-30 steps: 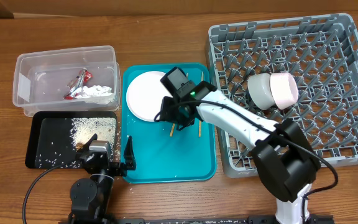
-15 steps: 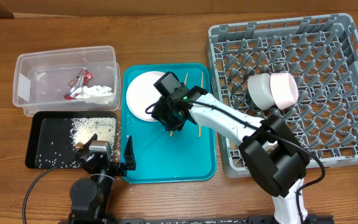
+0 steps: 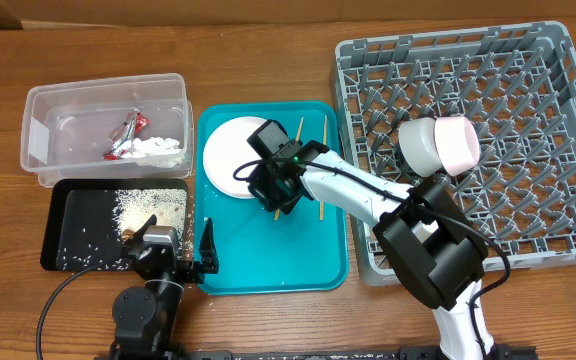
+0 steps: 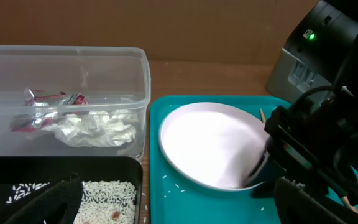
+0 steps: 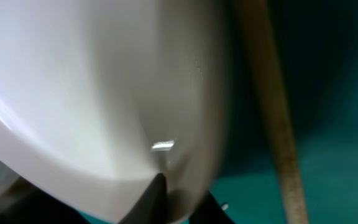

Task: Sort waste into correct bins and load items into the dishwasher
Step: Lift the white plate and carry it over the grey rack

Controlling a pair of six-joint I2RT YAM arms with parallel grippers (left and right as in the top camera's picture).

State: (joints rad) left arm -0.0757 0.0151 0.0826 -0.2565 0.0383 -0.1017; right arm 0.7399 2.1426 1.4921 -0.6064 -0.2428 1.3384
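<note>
The round white plate (image 3: 230,155) lies on the teal serving tray (image 3: 268,265), with two wooden chopsticks (image 3: 321,195) just to its right. My right gripper (image 3: 268,190) is shut on the plate's right rim, one finger on top and one beneath; the right wrist view shows the plate (image 5: 73,81) and one chopstick (image 5: 272,112). My left gripper (image 3: 183,255) is open and empty at the table's front, between the black tray and the teal tray. A white and a pale pink bowl (image 3: 438,145) lie in the grey dish rack (image 3: 568,120).
The clear tub (image 3: 38,120) holds the red-and-silver wrapper (image 3: 128,135) and white tissue (image 3: 158,148). The black tray (image 3: 58,255) holds rice (image 3: 143,205) and a brown lump (image 3: 128,234). A few rice grains (image 4: 173,180) lie on the teal tray.
My right gripper has moved down to the plate's right rim. The left arm has not moved.
</note>
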